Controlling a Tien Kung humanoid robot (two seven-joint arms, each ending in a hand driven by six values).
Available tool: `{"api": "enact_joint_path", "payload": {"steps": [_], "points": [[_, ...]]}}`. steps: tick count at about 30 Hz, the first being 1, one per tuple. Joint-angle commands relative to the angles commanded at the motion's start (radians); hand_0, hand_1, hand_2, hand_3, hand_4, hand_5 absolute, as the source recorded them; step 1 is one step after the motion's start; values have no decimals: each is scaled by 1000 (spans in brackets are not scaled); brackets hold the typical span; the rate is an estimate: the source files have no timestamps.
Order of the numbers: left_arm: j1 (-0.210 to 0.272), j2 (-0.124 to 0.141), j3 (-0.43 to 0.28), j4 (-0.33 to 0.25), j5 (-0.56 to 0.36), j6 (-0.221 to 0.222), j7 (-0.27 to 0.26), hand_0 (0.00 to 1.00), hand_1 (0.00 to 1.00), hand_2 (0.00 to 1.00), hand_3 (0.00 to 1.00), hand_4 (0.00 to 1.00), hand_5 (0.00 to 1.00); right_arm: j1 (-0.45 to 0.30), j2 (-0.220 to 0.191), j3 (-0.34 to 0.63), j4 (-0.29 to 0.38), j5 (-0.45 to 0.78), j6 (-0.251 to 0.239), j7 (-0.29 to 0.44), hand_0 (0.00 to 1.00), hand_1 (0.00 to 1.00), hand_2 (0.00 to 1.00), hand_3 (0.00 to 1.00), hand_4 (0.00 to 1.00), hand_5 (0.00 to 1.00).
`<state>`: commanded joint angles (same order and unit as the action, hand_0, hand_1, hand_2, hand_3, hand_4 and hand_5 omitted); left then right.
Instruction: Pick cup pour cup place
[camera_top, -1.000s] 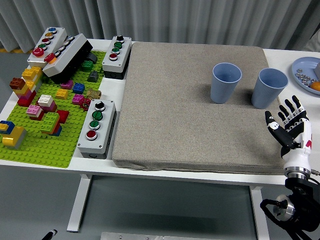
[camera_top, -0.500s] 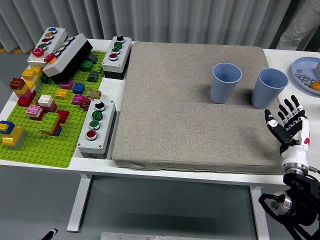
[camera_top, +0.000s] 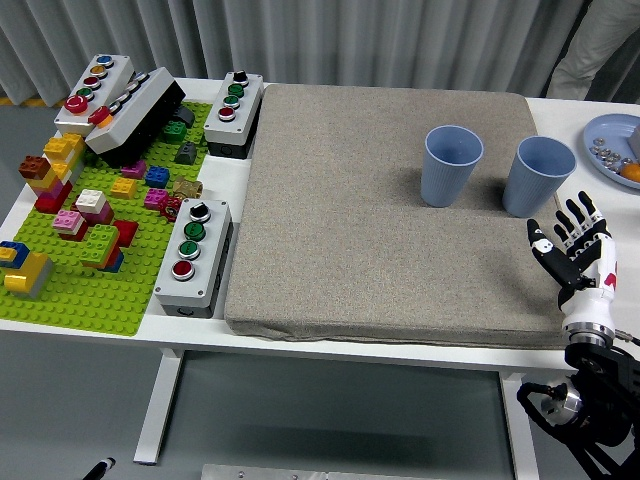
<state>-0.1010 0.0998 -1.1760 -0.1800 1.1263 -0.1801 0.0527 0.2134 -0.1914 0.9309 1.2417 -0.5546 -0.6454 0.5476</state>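
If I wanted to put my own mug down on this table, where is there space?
The grey mat is bare across its left and middle, between the button boxes and the two blue cups. The strip in front of the cups is free too, but the robot's right hand hovers open at its right end. The green brick plate on the left is crowded.

R hand (camera_top: 573, 248) open, empty, just below right blue cup (camera_top: 539, 176); left blue cup (camera_top: 451, 165) beside it on mat (camera_top: 340, 230).

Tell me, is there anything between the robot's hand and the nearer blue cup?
No. In the head view, only bare grey mat lies between the right hand and the right blue cup; nothing stands in that short gap.
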Motion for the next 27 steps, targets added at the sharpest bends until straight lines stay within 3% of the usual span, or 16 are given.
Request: {"api": "enact_joint_path", "payload": {"steps": [27], "points": [[-1,1,8,0,-8,1,-3,835,796,878,792,627,998,73,19,8,-84,-9,0,-22,868,806,847,860,801,127]]}}
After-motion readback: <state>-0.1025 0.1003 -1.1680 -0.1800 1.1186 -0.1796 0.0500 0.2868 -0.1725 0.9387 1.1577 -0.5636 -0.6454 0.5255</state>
